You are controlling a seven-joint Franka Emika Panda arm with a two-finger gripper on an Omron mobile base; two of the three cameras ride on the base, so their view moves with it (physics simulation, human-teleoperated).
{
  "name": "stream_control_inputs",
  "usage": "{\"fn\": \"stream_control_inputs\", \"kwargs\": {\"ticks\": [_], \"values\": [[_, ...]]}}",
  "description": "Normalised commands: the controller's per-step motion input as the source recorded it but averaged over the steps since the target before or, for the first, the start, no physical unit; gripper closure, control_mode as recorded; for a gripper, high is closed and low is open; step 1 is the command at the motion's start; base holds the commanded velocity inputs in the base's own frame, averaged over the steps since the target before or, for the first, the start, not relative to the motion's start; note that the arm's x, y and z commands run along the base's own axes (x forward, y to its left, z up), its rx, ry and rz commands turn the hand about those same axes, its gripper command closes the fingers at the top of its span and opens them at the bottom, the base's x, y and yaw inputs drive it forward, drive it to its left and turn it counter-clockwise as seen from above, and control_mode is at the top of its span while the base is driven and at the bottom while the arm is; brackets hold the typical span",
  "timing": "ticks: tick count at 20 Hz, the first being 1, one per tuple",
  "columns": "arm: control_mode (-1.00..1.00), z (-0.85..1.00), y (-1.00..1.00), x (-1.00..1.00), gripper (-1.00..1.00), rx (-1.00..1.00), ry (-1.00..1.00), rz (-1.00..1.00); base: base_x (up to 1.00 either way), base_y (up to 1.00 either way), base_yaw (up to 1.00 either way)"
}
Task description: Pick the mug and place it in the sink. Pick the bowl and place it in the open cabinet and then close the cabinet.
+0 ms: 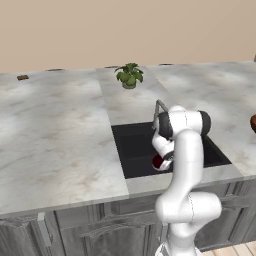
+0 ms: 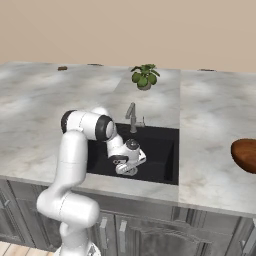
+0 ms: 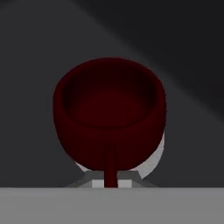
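Note:
The dark red mug fills the middle of the hand view, seen from above with its thin handle pointing toward the camera. My gripper is shut on the mug at that handle, down inside the black sink. In the left base view the mug shows as a red spot under my hand. The right base view has my gripper low over the basin, by the drain. The brown bowl rests on the counter to the right of the sink, its edge cut off. The wall cabinet is out of view.
A slim silver faucet stands at the sink's back edge, close behind my arm. A small potted plant sits further back on the counter. Lower cabinet doors run under the marble counter.

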Motion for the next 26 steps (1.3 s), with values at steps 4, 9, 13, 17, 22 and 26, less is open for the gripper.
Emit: {"fn": "stream_control_inputs", "kwargs": {"ticks": [4,9,13,17,22,26], "values": [[-1.00,-0.43,0.00,0.26,1.00,0.00,0.07,0.00,0.00,0.00,0.00],[-1.00,-0.28,0.00,0.40,1.00,0.00,0.01,0.00,0.00,0.00,0.00],[-1.00,-0.27,0.00,0.35,1.00,0.00,0.01,0.00,0.00,0.00,0.00],[-1.00,-0.30,0.00,0.12,-1.00,0.00,0.00,0.00,0.00,0.00,0.00],[-1.00,-0.06,0.00,0.00,-1.00,0.00,0.00,0.00,0.00,0.00,0.00],[-1.00,0.06,0.00,-0.13,-1.00,0.00,-0.07,0.00,0.00,0.00,0.00]]}}
